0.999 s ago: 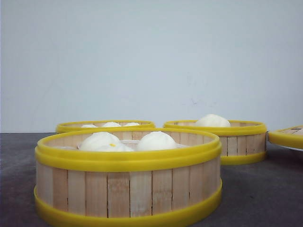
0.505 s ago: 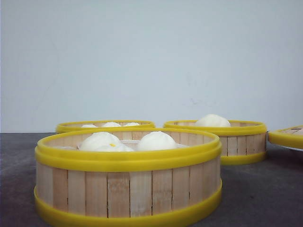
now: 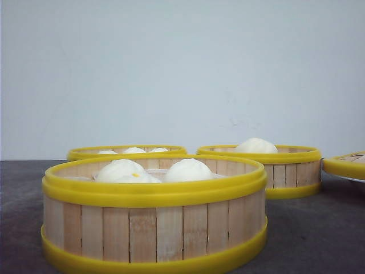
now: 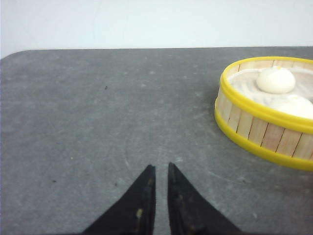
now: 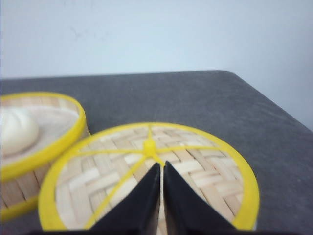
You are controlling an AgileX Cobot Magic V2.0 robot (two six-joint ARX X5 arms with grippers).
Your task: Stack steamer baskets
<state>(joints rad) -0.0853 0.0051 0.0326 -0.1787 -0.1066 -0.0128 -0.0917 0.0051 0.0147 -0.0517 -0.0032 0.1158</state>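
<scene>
Three steamer baskets stand apart on the dark table in the front view: a near one (image 3: 154, 228) with white buns, one behind it at the left (image 3: 126, 152), and one at the back right (image 3: 291, 171) with a bun. No arm shows in that view. The left wrist view has my left gripper (image 4: 160, 167) shut and empty over bare table, a basket (image 4: 266, 132) off to one side. In the right wrist view my right gripper (image 5: 162, 164) is shut and empty above the flat woven lid (image 5: 195, 166), with a basket (image 5: 34, 147) beside the lid.
The lid's yellow rim (image 3: 345, 165) shows at the front view's right edge. A pale wall stands behind the table. The table's rounded corner (image 4: 19, 55) and its far edge (image 5: 264, 98) show in the wrist views.
</scene>
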